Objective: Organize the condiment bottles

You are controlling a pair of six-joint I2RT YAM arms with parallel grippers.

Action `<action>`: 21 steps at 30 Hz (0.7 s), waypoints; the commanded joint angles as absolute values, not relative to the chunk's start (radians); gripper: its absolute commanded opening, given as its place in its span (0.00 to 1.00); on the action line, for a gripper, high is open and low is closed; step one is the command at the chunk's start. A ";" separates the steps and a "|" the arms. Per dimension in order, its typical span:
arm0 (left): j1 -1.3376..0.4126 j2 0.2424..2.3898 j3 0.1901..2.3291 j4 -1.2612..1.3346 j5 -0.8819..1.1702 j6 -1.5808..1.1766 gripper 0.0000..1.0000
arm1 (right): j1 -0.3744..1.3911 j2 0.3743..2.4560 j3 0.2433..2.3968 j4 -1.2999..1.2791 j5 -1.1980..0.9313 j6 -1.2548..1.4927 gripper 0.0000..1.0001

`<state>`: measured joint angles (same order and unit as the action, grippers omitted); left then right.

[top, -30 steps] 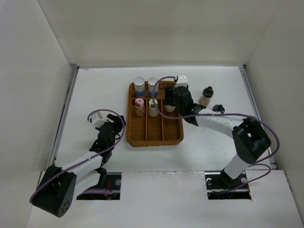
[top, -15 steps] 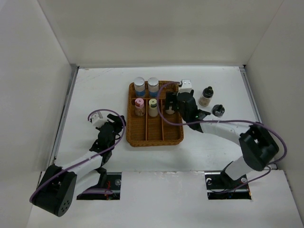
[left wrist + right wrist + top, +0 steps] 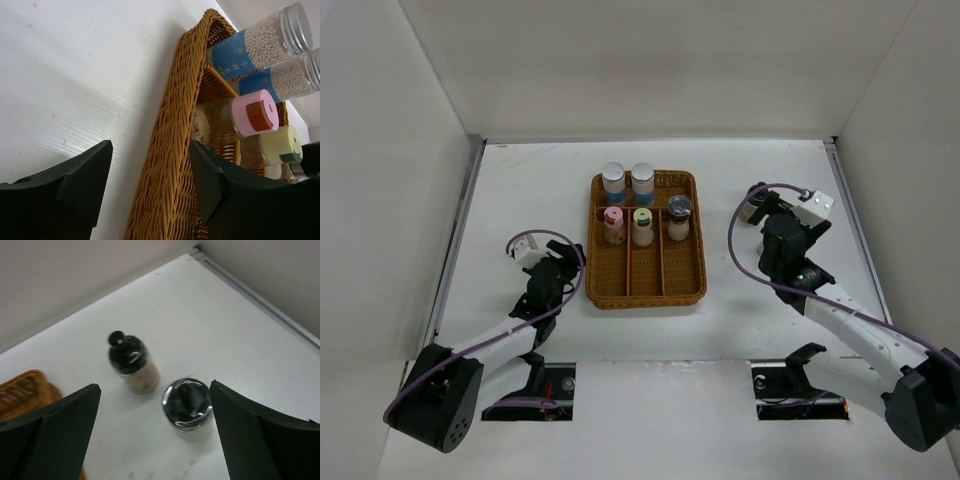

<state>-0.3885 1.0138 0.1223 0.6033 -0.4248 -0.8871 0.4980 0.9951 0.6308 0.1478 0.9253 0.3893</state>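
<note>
Five condiment bottles stand in the brown wicker tray [image 3: 645, 285]: two blue-labelled with silver caps [image 3: 613, 182] [image 3: 642, 182], a pink-capped one [image 3: 613, 224], a yellow-green-capped one [image 3: 642, 225] and a silver-capped one [image 3: 679, 215]. My right gripper [image 3: 763, 212] is open and empty to the right of the tray, hiding two more bottles there. Its wrist view shows them on the table: a black-capped bottle [image 3: 131, 364] and a silver-and-black-capped one [image 3: 189, 405], which stands beyond the open fingers [image 3: 155, 390]. My left gripper [image 3: 555, 270] is open, with the tray's left rim [image 3: 172, 165] just to the right of its fingers.
White walls close in the table on the left, back and right. A metal strip [image 3: 260, 297] runs along the right wall's foot, well to the right of the two loose bottles. The tray's three columns have free slots at the front.
My right arm has pulled away from the tray to the right, leaving the silver-capped bottle standing in the right column. It now hovers over the two loose bottles. The left arm has not moved.
</note>
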 commanded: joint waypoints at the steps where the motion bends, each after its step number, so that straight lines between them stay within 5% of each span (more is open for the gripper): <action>1: -0.395 1.020 0.133 0.664 -0.416 -0.899 0.61 | 0.453 0.998 0.620 0.013 1.068 0.459 0.98; 17: -0.404 1.032 0.138 0.666 -0.410 -0.900 0.61 | 0.283 1.282 0.649 0.104 0.712 0.555 0.95; 21: -0.396 1.025 0.135 0.666 -0.405 -0.904 0.61 | 0.283 1.333 0.658 0.112 0.706 0.566 0.78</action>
